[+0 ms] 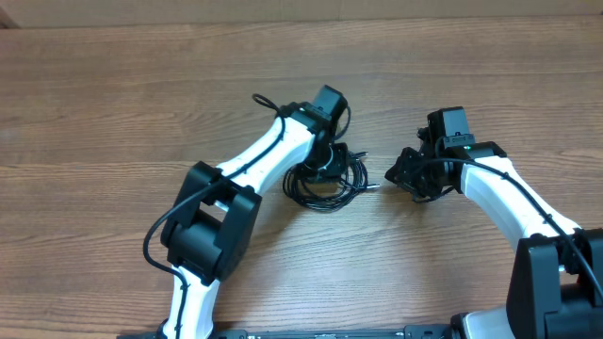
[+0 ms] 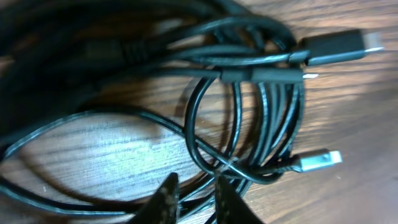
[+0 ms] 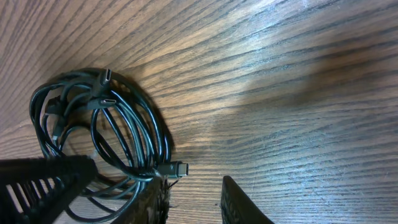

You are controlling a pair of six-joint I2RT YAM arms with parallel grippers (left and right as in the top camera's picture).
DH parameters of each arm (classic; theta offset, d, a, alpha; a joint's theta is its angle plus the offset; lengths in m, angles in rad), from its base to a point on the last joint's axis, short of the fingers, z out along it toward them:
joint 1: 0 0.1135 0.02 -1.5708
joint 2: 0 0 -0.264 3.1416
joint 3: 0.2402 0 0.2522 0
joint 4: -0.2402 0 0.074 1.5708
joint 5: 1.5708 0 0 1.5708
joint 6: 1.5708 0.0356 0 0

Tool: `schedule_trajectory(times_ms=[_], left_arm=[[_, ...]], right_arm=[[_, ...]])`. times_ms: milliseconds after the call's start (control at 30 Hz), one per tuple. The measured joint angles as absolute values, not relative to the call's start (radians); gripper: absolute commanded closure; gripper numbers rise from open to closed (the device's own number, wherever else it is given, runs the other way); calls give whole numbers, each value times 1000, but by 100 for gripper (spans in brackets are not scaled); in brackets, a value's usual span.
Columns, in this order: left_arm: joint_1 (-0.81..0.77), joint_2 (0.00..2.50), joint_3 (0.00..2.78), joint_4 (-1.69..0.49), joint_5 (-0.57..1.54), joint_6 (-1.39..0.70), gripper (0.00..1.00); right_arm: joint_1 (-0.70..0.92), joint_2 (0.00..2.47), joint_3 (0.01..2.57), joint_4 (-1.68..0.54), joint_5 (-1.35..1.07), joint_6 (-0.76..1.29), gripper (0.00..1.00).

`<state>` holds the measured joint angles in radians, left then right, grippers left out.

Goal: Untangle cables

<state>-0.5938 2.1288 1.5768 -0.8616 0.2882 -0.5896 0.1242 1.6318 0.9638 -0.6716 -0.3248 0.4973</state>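
Wood table point(image 1: 94, 94), mid-brown, strong grain running left to right in the overhead view. It fills nearly the whole frame, with no walls, floor or windows in view. A paler strip point(image 1: 283, 11) runs along the far edge; can't tell if it is another board or a different surface. Overhead light is even and a bit warm. The right wrist view shows the grain on a diagonal, with a bright sheen point(image 3: 205, 68) across the middle and a soft dark shadow point(image 3: 329, 87) to the right of it. The left wrist view shows reddish-brown wood, slightly blurred, with a pale glare patch point(image 2: 118, 155) at lower left.
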Motion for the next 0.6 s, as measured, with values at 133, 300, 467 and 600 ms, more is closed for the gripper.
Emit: schedule_trajectory(times_ms=[133,300,467,600], left_arm=[[-627,2129,1570,-842,223,-657,71],[-643,2129,1548,-794,189,-727,85],[-645,2129,1543,-792,178,-746,84],[-645,2129,1532,-792,169,-757,79]], right_arm=[[124,1632,964,-672,-325,498,73],[124,1632,964,-672,-324,497,73],[124,1632,964,-673,-325,497,73],[124,1632,964,-672,-325,498,73]])
